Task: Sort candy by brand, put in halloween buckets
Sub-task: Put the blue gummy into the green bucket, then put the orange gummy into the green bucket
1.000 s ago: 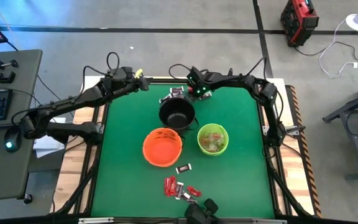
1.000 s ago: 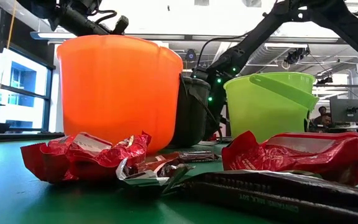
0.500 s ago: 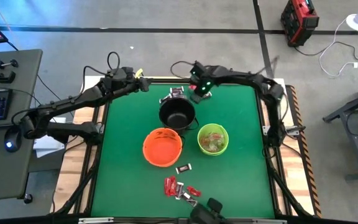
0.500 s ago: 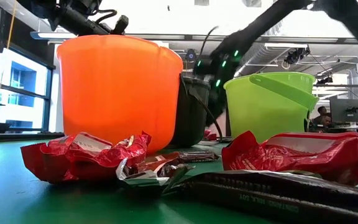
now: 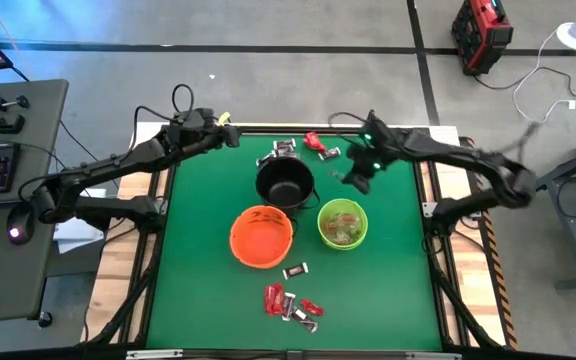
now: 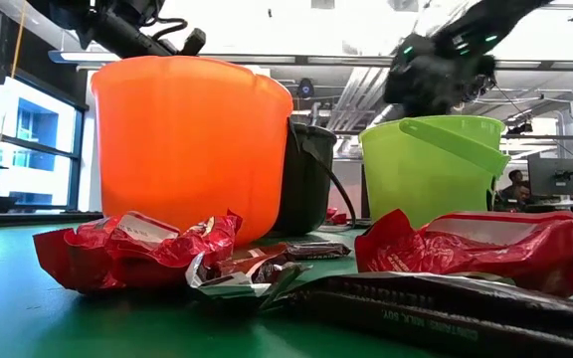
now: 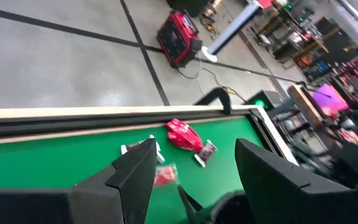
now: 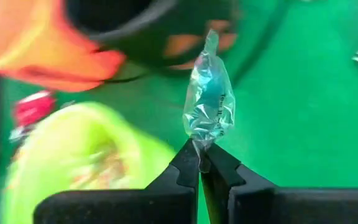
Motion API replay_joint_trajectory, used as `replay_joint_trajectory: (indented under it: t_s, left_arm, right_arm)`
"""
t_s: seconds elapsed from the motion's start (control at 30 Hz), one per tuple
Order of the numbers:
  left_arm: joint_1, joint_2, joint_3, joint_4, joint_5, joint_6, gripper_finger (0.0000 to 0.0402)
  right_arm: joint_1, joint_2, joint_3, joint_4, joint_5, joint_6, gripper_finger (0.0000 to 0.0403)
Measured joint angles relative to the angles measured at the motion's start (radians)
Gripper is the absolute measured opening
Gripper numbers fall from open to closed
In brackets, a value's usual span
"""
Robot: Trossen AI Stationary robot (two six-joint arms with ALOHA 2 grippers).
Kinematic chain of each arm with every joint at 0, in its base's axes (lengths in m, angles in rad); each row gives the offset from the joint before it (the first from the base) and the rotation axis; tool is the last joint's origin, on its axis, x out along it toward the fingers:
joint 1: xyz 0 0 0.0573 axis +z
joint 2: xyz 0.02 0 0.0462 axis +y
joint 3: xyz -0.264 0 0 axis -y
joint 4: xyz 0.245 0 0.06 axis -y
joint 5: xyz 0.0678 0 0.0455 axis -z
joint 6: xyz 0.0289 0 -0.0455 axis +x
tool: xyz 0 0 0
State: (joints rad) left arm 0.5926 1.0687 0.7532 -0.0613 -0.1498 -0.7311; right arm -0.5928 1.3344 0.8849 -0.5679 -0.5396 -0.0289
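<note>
Right gripper [image 8: 199,163]: jaws fully closed, pinching the crimped end of a crinkly pale greenish sweet [image 8: 209,102], held above the counter [image 5: 388,260] at 1 o'clock from the round lime green bucket [image 5: 343,224]. Left gripper [image 5: 230,138]: jaws wide apart, empty, at the counter's 11 o'clock corner.

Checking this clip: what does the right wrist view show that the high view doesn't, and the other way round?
Only the right wrist view shows the right gripper pinched shut on a pale greenish candy, held by the wrapper's end.

Only the high view shows the left gripper waiting open at the table's far left edge, the loose red candies at the near edge, and the whole green table.

Both show the lime green bucket, orange bucket and black bucket.
</note>
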Motion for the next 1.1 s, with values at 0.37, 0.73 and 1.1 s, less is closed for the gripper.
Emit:
replay_joint_trajectory:
  t_s: [0.37,0.73,1.1]
  left_arm:
    - [0.000,0.000,0.000,-0.003,-0.064,-0.050,0.0207]
    - [0.003,0.000,0.000,0.000,-0.097,-0.015,0.0207]
    - [0.009,0.000,0.000,-0.001,0.016,0.115,0.0207]
  right_arm:
    - [0.204,-0.375,-0.204,0.080,-0.107,-0.030,0.0000]
    - [0.342,-0.317,-0.214,0.074,0.138,0.169,0.0022]
    - [0.360,-0.175,-0.018,-0.059,0.211,0.086,0.0221]
